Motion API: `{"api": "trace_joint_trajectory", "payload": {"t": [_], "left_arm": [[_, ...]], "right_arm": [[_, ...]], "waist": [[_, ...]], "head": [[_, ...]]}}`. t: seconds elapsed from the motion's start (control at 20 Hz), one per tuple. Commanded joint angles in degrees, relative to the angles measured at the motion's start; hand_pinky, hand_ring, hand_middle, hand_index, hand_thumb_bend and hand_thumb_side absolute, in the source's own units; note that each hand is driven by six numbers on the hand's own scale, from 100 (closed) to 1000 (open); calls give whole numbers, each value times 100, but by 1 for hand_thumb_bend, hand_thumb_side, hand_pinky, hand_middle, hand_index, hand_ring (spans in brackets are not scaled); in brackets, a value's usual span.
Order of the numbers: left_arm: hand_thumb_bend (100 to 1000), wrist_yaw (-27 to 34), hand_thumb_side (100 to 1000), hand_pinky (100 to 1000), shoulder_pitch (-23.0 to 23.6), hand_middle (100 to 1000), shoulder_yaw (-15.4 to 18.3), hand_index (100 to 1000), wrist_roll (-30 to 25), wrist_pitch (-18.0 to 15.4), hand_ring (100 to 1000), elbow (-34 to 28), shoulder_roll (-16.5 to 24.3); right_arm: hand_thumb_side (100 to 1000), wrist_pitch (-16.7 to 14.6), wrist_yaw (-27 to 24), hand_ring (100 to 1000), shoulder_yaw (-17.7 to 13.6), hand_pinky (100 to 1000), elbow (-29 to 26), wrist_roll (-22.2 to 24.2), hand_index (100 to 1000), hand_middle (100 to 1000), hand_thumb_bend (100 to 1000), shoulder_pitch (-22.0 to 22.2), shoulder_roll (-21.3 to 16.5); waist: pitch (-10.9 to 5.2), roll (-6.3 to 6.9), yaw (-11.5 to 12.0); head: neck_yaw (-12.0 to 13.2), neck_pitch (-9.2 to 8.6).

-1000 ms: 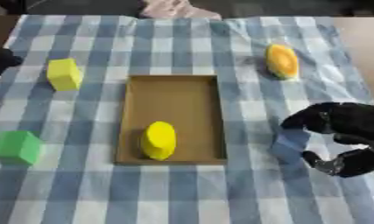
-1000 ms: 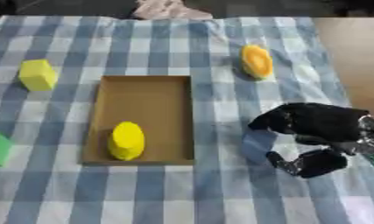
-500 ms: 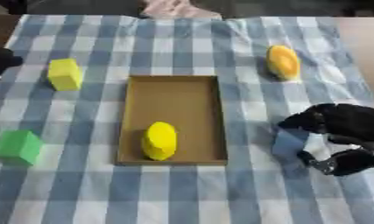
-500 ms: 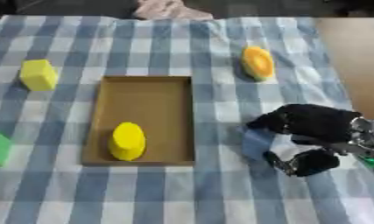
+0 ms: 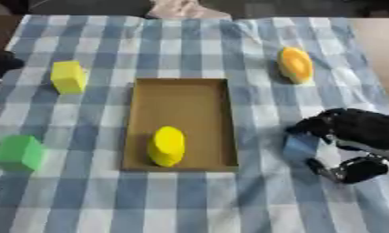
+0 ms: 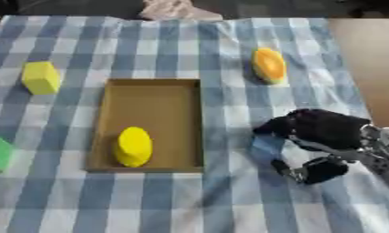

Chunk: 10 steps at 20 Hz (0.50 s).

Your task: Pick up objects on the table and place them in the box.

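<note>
A blue block (image 5: 300,146) is pinched by the right hand (image 5: 358,134) on the checked cloth (image 5: 197,200), just right of the box (image 5: 181,86).

The block is held between the curled fingers (image 6: 278,126) above it and the thumb (image 6: 309,172) below and to the right. The cardboard box lies to the left of the fingertips, and a yellow oval piece (image 5: 167,145) is seen inside its near end. An orange oval piece (image 5: 295,64) lies well beyond the fingers. A yellow block (image 5: 68,77) and a green block (image 5: 19,152) lie far left of the box. A dark shape at the left edge is the left hand.
</note>
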Motion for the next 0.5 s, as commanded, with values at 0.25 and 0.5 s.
{"api": "trace_joint_trajectory", "payload": {"t": [0.25,0.5], "left_arm": [[100,24,676,928,-49,648,23,828,-8,13,712,-120,58],[100,16,675,928,-43,648,31,828,-3,14,713,-120,61]], "right_arm": [[213,-28,-538,366,-92,744,-406,-356,700,391,100,87,-222],[200,106,-1073,359,-302,747,-736,-370,693,374,100,112,-359]], "waist": [[-89,-1,-10],[-102,4,-31]], "head": [[12,-102],[20,-103]]}}
